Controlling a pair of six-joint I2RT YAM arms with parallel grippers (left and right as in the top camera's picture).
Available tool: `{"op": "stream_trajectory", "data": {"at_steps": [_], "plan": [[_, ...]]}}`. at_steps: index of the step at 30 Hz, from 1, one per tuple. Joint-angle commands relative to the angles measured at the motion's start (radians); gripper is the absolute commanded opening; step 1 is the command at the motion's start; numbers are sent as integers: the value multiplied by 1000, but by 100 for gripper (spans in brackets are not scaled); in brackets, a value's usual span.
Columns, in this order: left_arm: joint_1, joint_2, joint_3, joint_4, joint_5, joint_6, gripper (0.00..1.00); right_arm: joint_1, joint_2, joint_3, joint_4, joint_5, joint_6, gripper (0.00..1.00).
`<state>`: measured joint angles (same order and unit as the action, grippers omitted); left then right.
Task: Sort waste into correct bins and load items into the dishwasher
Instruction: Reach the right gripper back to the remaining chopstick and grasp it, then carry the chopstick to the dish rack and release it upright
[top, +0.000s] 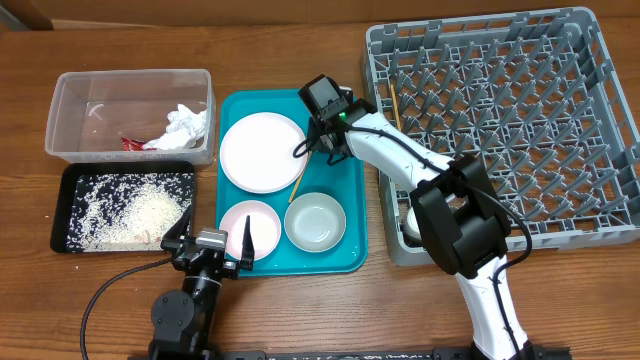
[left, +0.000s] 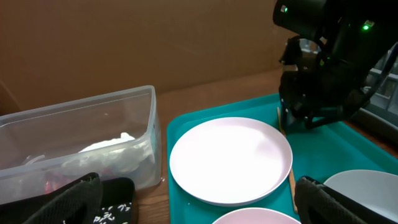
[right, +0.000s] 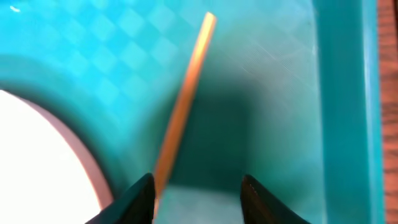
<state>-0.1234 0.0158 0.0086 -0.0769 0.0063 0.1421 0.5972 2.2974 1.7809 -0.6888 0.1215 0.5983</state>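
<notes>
Right pincer (right: 198, 191) released, jaws spread, low over the floor of the teal plastic serving tray (top: 342, 186). One thin wooden chopstick (right: 183, 106) lies flat on that tray, its end close against one finger, just beside the large white round plate (top: 262, 152). Step in hand, by judgement: grasping this chopstick for loading. The next move calls for centring on the thin stick, closing, lifting, then carrying it to the grey lattice dish rack (top: 500, 130) right of the tray. Left pincer (top: 212, 240) released, empty, at the tray's near left corner.
</notes>
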Motion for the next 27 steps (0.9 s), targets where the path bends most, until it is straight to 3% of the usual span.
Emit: {"op": "stream_trajectory", "data": {"at_steps": [1,7,12,18,27], "plan": [[7,-10,-3,0,-6,18,100,4,8,12,29,-12,-3,49],[7,-10,-4,0,-6,18,100,3,72,12,12,-11,-3,47],[7,-10,-4,0,-6,18,100,3,79,16,-79,8,-3,20],[7,-10,-4,0,-6,18,100,-4,13,95,-238,16,-4,5],[7,-10,-4,0,-6,18,100,2,-146,156,-286,5,-132,4]]}}
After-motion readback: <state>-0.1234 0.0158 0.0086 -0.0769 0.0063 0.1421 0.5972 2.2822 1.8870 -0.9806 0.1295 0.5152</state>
